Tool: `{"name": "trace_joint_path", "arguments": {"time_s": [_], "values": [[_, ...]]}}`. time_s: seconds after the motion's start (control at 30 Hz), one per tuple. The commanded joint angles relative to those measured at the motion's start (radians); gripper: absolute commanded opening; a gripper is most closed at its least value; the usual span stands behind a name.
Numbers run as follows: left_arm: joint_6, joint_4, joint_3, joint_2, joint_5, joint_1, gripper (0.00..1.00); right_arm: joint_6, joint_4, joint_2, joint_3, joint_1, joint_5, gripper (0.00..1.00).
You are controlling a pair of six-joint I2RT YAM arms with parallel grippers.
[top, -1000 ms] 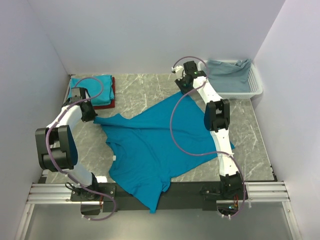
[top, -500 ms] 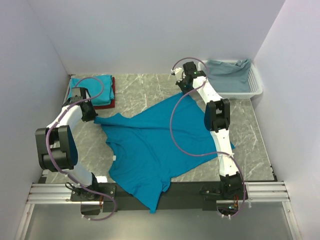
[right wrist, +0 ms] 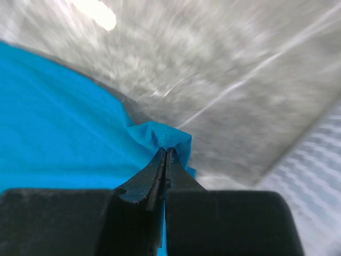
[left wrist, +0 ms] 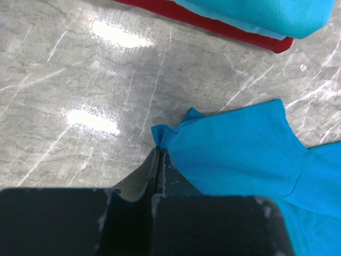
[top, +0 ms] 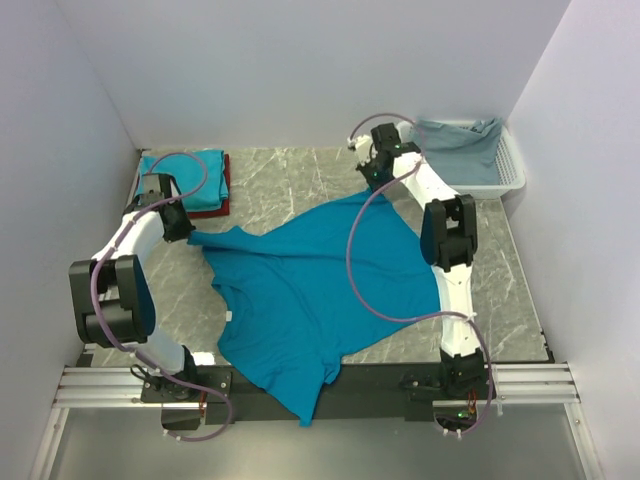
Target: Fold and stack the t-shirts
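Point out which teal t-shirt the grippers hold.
The spread-out t-shirt, pinched by the left gripper and right gripper; the folded teal t-shirt lies untouched on the dark red one.

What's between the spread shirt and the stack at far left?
Nothing visible. Only bare table separates the shirt from the stack. The left gripper and right gripper are each shut on a shirt edge, with nothing between. The basket sits far right, off that path.
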Motion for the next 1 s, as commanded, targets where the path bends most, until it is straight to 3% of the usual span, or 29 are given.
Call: {"name": "trace_joint_path", "arguments": {"time_s": [0.0,0.33,0.4,0.53,0.67,0.83,0.97], "values": [[0.014,0.027,-0.002,-0.056,0.014,-0.005,0.00,0.037,0.102,-0.163,0.021,-0.002,-0.012,0.00],[0.014,0.041,-0.008,-0.111,0.003,-0.003,0.00,0.049,0.101,-0.256,0.006,0.000,-0.050,0.00],[0.015,0.044,-0.009,-0.119,-0.002,-0.005,0.00,0.052,0.105,-0.324,-0.081,-0.002,-0.069,0.00],[0.011,0.047,-0.011,-0.148,0.007,-0.005,0.00,0.049,0.215,-0.536,-0.409,-0.002,-0.102,0.00],[0.002,0.043,-0.003,-0.168,0.039,-0.006,0.00,0.037,0.190,-0.708,-0.615,0.000,-0.188,0.00],[-0.008,0.046,-0.026,-0.217,0.076,-0.008,0.00,0.028,0.257,-0.812,-0.885,0.001,-0.182,0.00],[-0.011,0.050,-0.065,-0.266,0.093,-0.008,0.00,0.031,0.295,-0.822,-0.971,0.001,-0.176,0.00]]}}
